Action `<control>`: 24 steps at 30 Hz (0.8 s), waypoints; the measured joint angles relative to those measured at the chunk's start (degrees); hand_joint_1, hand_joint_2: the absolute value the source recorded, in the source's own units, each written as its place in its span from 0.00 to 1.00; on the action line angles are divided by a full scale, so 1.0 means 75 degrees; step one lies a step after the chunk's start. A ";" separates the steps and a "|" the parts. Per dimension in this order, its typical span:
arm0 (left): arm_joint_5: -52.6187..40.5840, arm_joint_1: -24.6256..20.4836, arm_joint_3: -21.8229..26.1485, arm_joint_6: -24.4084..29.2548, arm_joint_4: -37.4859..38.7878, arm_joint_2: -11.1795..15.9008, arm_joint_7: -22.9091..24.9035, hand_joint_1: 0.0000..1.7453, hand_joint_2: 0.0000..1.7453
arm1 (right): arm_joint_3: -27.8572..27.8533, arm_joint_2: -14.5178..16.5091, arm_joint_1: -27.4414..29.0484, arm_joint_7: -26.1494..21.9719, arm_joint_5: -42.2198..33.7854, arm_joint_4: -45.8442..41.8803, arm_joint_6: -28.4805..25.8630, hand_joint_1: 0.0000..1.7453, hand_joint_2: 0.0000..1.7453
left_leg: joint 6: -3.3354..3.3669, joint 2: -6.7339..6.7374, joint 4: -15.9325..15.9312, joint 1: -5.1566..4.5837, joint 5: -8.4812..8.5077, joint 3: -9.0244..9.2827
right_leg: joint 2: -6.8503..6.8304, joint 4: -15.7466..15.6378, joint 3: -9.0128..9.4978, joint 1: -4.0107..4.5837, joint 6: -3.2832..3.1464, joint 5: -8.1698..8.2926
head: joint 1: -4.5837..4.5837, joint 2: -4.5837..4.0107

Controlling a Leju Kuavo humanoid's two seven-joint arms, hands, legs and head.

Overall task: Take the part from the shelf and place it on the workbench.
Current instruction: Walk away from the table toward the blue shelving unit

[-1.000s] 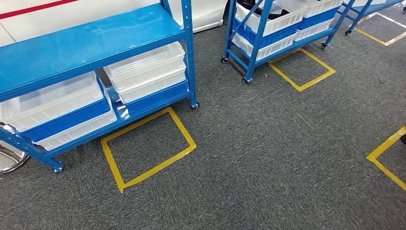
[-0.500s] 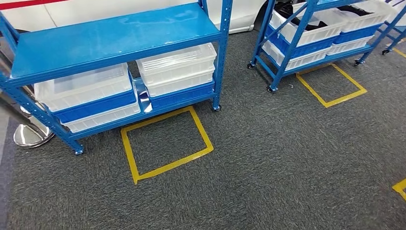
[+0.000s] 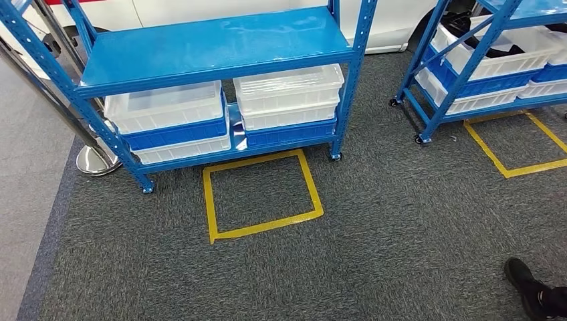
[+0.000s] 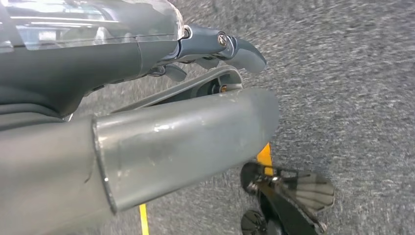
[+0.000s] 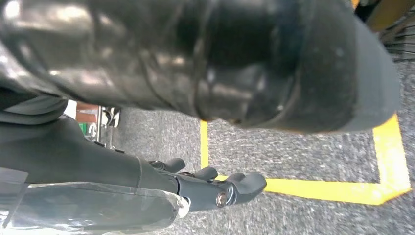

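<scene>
Robot faces the blue steel shelf rack (image 3: 214, 47), which stands at the far side of the dark grey carpet (image 3: 374, 234). A square of yellow floor tape (image 3: 262, 194) lies just in front of the rack, near its right leg; I judge it a standing mark, so the robot ends up square to the shelf before reaching.

Lower shelf holds two stacks of clear and blue plastic bins (image 3: 287, 100), side by side, left stack touching the right or nearly so. The top shelf surface is bare blue sheet. The part to be fetched: I cannot tell where it lies; the clear bins look empty from here, and their contents are hard to read.

Left hand (image 4: 215, 49) hangs beside the body over carpet, fingers loosely extended, holding nothing. Right hand (image 5: 210, 186) likewise hangs low, fingers slightly curled and apart, nothing in it. Arms down probably for balance while walking.

Second blue rack with white bins (image 3: 495, 60) stands far right. A person's dark shoe (image 3: 528, 287) is at the near right. Chrome post base (image 3: 93, 160) sits left of the rack.

Judgement: approach stage; no reach begun.
</scene>
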 joint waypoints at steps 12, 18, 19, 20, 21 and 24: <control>-0.0010 0.0011 0.0081 -0.0009 -0.0020 -0.0022 -0.0031 0.00 0.00 | -0.0066 -0.0003 -0.0035 0.0019 -0.0093 0.0001 -0.0079 0.00 0.00 | 0.0482 -0.0012 -0.1363 -0.0050 0.0051 0.1084 | 0.0333 0.2224 -0.1230 -0.0018 0.0378 -0.0855 | 0.0005 -0.0001; -0.0010 0.0021 0.0093 -0.0012 -0.0020 -0.0066 -0.0031 0.00 0.00 | -0.0093 -0.0049 0.0039 0.0036 -0.0097 0.0000 -0.0079 0.00 0.00 | 0.0297 -0.0158 -0.1356 -0.0059 -0.0417 0.1576 | 0.0360 0.0505 -0.1009 -0.0003 0.0248 0.0547 | 0.0009 0.0000; -0.0010 0.0012 0.0098 -0.0012 -0.0021 -0.0071 -0.0031 0.00 0.00 | -0.0096 -0.0052 0.0033 0.0038 -0.0097 0.0000 -0.0079 0.00 0.00 | 0.0243 -0.0165 -0.1348 -0.0067 -0.0451 0.1619 | 0.0361 0.0441 -0.0995 0.0014 0.0189 0.0582 | 0.0008 0.0000; -0.0011 -0.0003 0.0101 -0.0014 -0.0022 -0.0076 -0.0031 0.00 0.00 | -0.0098 -0.0054 0.0018 0.0039 -0.0097 0.0000 -0.0079 0.00 0.00 | 0.0193 -0.0172 -0.1341 -0.0069 -0.0456 0.1649 | 0.0358 0.0434 -0.0954 0.0026 0.0126 0.0519 | 0.0006 0.0001; -0.0012 -0.0012 0.0105 -0.0016 -0.0024 -0.0081 -0.0031 0.00 0.00 | -0.0098 -0.0053 0.0009 0.0041 -0.0096 0.0000 -0.0077 0.00 0.00 | 0.0155 -0.0162 -0.1258 -0.0064 -0.0438 0.1655 | 0.0354 0.0407 -0.0885 0.0020 0.0072 0.0512 | 0.0004 0.0000; -0.0012 -0.0031 0.0123 -0.0020 -0.0028 -0.0095 -0.0031 0.00 0.00 | -0.0107 -0.0055 0.0014 0.0060 -0.0100 0.0000 -0.0070 0.00 0.00 | 0.0069 -0.0093 -0.0187 -0.0045 -0.0467 0.1095 | 0.0330 0.0311 -0.0611 0.0003 -0.0071 0.0360 | 0.0001 -0.0001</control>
